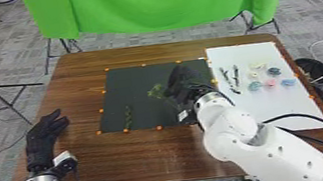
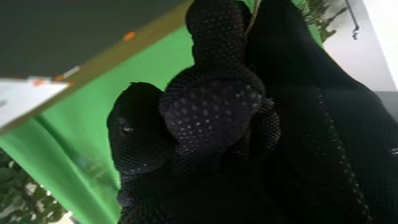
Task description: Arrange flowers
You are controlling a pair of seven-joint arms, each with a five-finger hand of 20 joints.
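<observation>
Over the dark mat (image 1: 126,88), the right hand (image 1: 182,79) has its fingers clamped on a leafy sprig (image 1: 156,92); the left hand (image 1: 45,130) (fingers loosely extended) is beside the mat.

The head view looks forward and down from high over the bench (image 1: 131,158); the right wrist view looks closely along the right robot hand (image 1: 180,83). Both share the green cloth (image 1: 164,2) beyond.

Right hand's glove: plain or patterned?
Right hand: black glove, patterned with small pale dots; best seen in the right wrist view.
</observation>
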